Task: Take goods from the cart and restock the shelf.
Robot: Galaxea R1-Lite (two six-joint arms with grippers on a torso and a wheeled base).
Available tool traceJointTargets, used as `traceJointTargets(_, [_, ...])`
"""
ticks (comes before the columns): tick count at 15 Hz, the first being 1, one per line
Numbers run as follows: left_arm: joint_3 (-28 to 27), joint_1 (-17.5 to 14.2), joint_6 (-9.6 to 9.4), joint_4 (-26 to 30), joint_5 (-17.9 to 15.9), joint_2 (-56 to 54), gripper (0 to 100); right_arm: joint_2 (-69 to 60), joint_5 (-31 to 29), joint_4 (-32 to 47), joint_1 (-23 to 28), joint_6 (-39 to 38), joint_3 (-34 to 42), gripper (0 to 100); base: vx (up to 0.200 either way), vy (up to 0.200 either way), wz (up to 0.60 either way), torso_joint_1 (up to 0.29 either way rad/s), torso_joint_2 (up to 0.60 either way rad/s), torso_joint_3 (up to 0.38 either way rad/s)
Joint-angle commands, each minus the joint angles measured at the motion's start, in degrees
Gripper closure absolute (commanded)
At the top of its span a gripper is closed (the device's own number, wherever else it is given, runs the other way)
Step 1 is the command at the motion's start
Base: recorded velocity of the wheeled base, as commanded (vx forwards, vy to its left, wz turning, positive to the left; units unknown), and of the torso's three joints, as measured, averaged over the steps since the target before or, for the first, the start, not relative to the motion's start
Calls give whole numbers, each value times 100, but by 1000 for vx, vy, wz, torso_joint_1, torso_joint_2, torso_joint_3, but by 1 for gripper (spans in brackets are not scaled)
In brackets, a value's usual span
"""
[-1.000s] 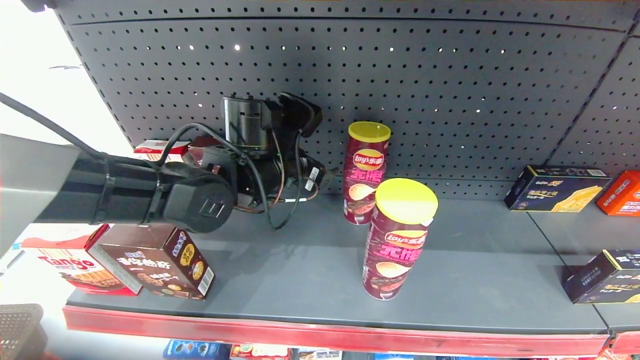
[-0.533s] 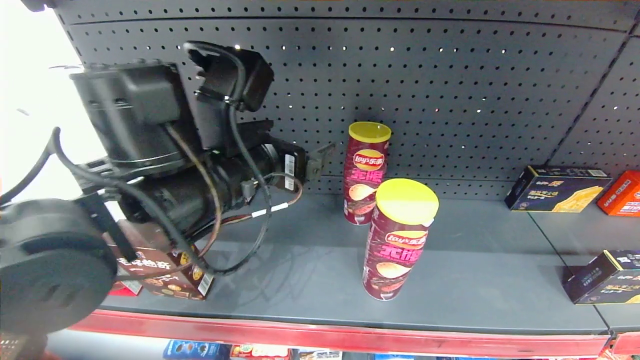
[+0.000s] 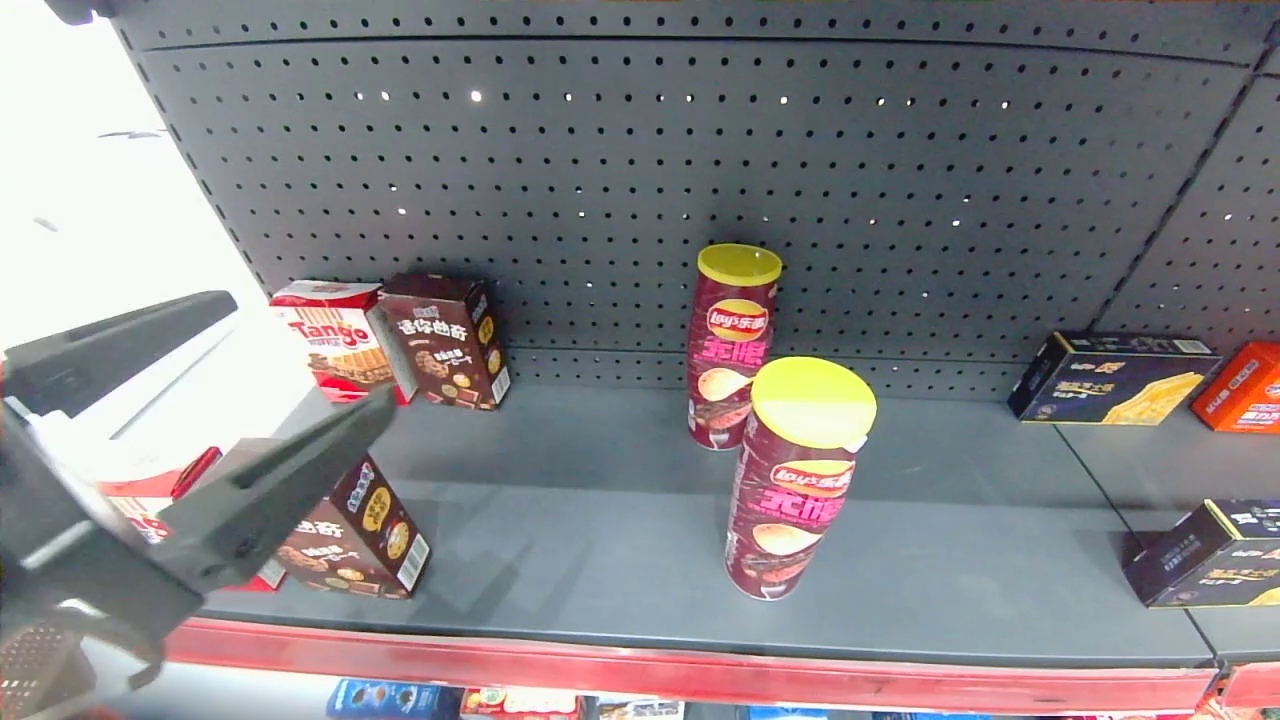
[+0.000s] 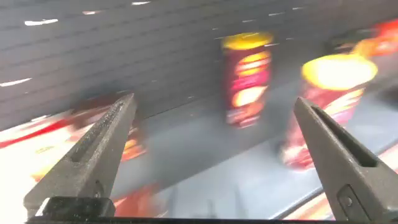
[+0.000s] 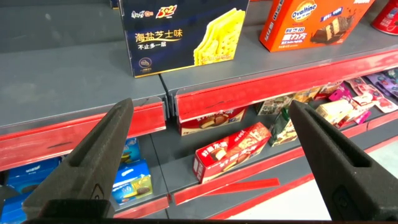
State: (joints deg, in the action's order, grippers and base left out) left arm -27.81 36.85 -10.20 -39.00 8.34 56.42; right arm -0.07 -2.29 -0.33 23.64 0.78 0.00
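Grey shelf (image 3: 600,540), left gripper (image 3: 305,350) at its left front edge, fingers (image 3: 280,470) spread.

Head: above and in front of the shelf (image 3: 600,520), facing forward and down, mid-distance; cans (image 3: 800,470) at frame centre.
Left wrist: from the head frame's lower left, looking between its jaws at the cans, blurred, upper right.
Right wrist: close, facing lower shelves; navy box (image 5: 186,34) at top.
Shared: head and left wrist, cans and shelf.
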Motion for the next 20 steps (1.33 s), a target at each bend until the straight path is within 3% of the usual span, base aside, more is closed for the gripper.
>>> traceJointTargets(1, [1603,-1848,-184,-3,-834,-1994,0,7,1,-2,1,1,0,0,0,0,0,0,0,0])
traceJointTargets(2, [2042,-2411,-140,15,-1159,-2416,0,7,1,-2,1,1,0,0,0,0,0,0,0,0])
traceJointTargets(3, [2781,-3351,98,103,-1528,-3278,0,7,1,-2,1,1,0,0,0,0,0,0,0,0])
traceJointTargets(4, [2781,-3650,212,454,-1590,-3717,0,7,1,-2,1,1,0,0,0,0,0,0,0,0])
traceJointTargets(5, [2781,-4037,396,1395,-1616,-4517,0,7,1,-2,1,1,0,0,0,0,0,0,0,0])
traceJointTargets(6, [2781,-4072,431,2195,-1616,-5123,0,7,1,-2,1,1,0,0,0,0,0,0,0,0])
traceJointTargets(8, [2781,-4019,379,2766,-1607,-5273,0,7,1,-2,1,1,0,0,0,0,0,0,0,0])
traceJointTargets(9, [2781,-3650,379,3030,-1616,-5440,0,7,1,-2,1,1,0,0,0,0,0,0,0,0])
traceJointTargets(10, [2781,-3641,352,3478,-1598,-5642,0,7,1,-2,1,1,0,0,0,0,0,0,0,0])
traceJointTargets(14, [2781,-3668,431,3531,-1607,-5642,0,7,1,-2,1,1,0,0,0,0,0,0,0,0])
traceJointTargets(16, [2781,-3668,669,3531,-1607,-5642,0,7,1,-2,1,1,0,0,0,0,0,0,0,0])
traceJointTargets(17, [2781,-3676,678,3539,-1484,-5642,0,7,1,-2,1,1,0,0,0,0,0,0,0,0])
traceJointTargets(18, [2781,-3694,537,3803,-834,-5642,0,7,1,-2,1,1,0,0,0,0,0,0,0,0])
traceJointTargets(19, [2772,-3694,616,3996,-315,-5642,0,7,1,-2,1,1,0,0,0,0,0,0,0,0])
traceJointTargets(20, [2781,-3685,713,3909,-491,-5642,0,7,1,-2,1,1,0,0,0,0,0,0,0,0])
